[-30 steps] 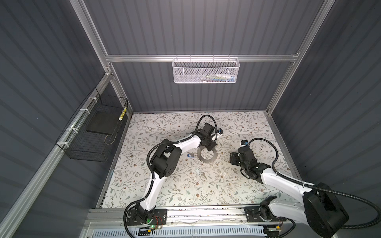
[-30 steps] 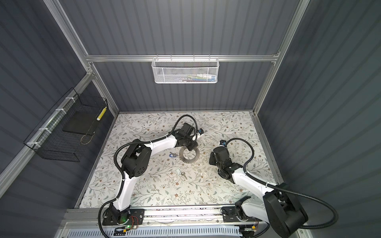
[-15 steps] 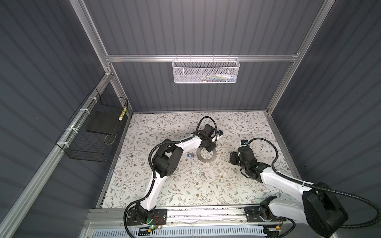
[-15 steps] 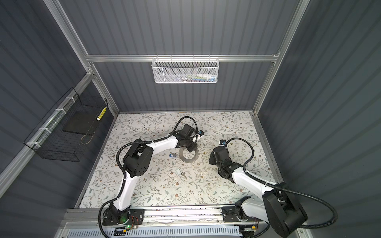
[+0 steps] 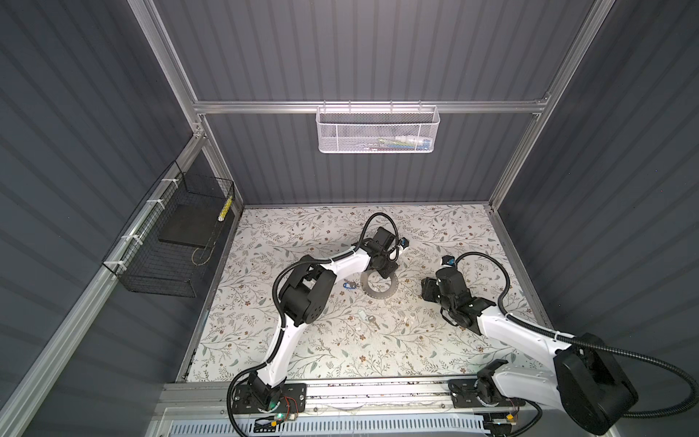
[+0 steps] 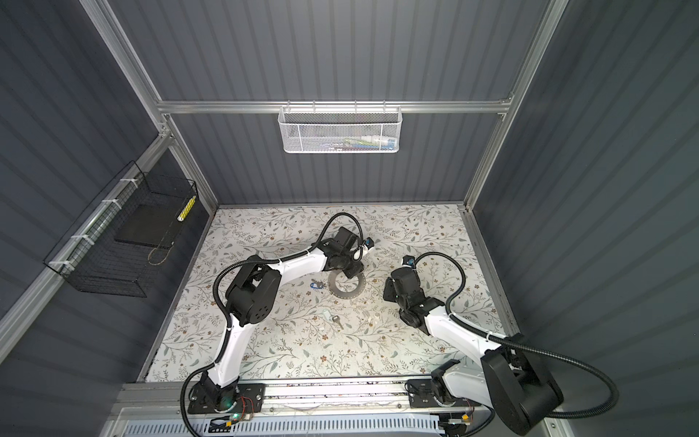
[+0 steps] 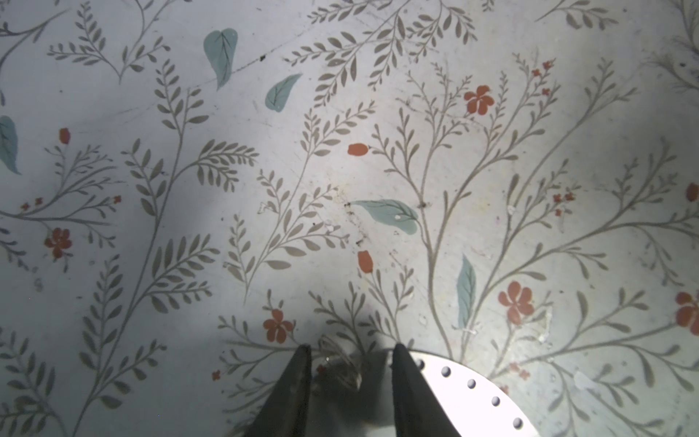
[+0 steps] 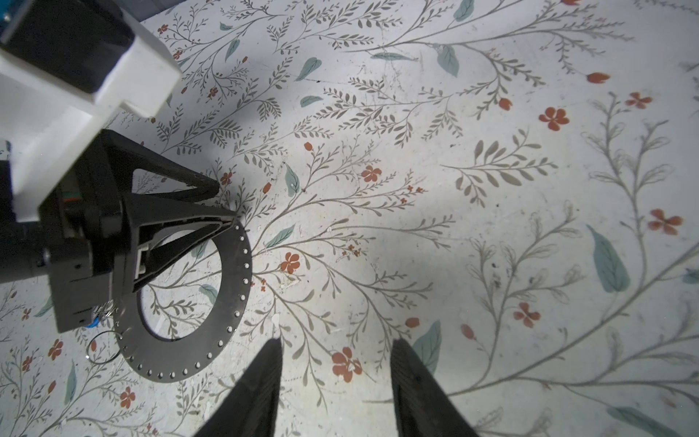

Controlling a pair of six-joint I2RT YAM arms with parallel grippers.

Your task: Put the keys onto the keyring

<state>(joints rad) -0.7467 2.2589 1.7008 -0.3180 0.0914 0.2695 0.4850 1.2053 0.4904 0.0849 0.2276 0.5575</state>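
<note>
1. Keyring: laid flat mid-mat, no key threaded.
2. Left gripper: jaws apart; one finger set over the ring's rim, seemingly to pin it.
3. Right gripper: jaws apart, empty, held clear.
4. Blue-headed key: left just beside the ring.
5. Whitish-headed key: left apart.

Two bent arms, both grippers open

The left arm goes up from its base at the front, bends at a big black elbow, and reaches out to the middle. Its wrist tips over, so the left gripper points down and sits very low. Its two black fingers are apart, with a gap between them. The right arm starts at the front right, stays low, and reaches to the middle too. The right gripper points about halfway between down and level. Its two fingers are wide apart and empty. The two grippers are near each other but not touching.
</note>
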